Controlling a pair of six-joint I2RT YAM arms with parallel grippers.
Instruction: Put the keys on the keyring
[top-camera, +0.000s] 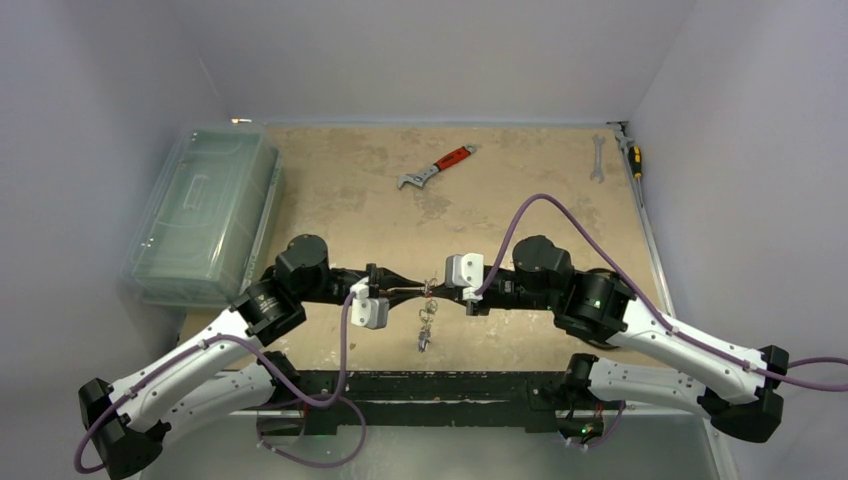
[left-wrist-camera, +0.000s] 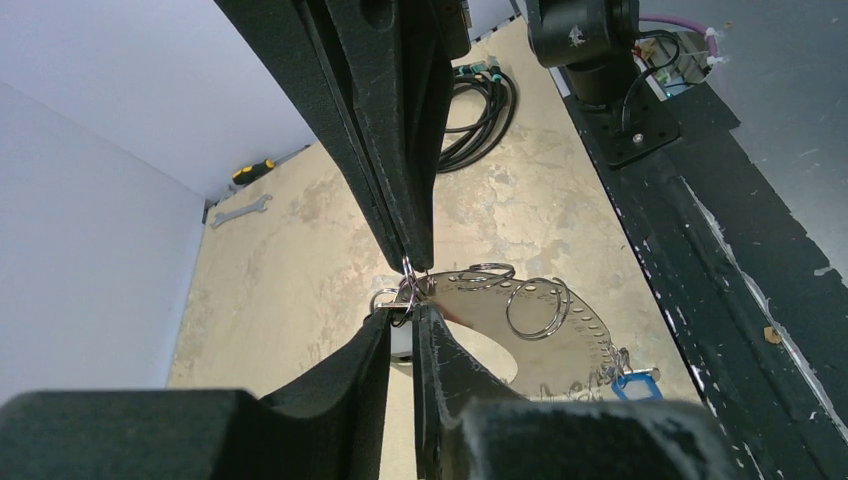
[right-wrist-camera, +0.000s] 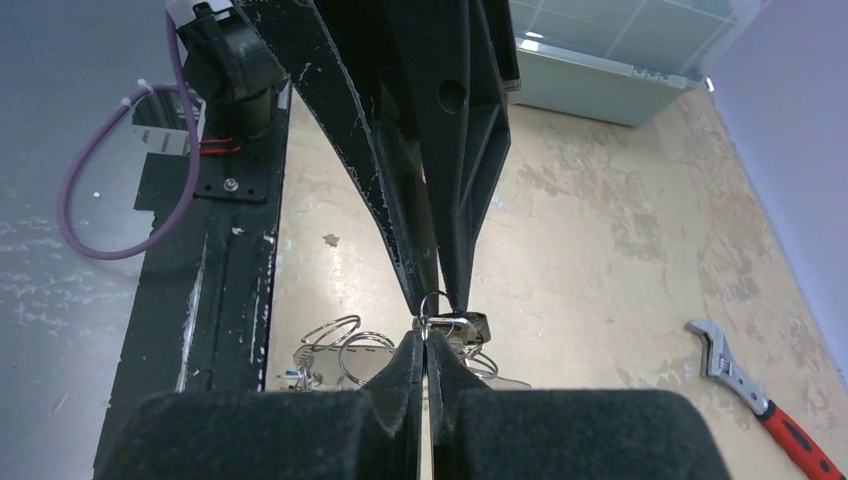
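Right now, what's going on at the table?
Both arms meet near the table's front edge. The left gripper is closing on the rim of the flat silvery keyring. The right gripper is shut on a small split ring at that same spot. Keys, one blue-tagged, are already attached to the keyring.

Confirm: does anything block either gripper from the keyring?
Nothing visible does. The left gripper is closing on the edge of the keyring. The right gripper pinches a small split ring at it, and the keys dangle below.
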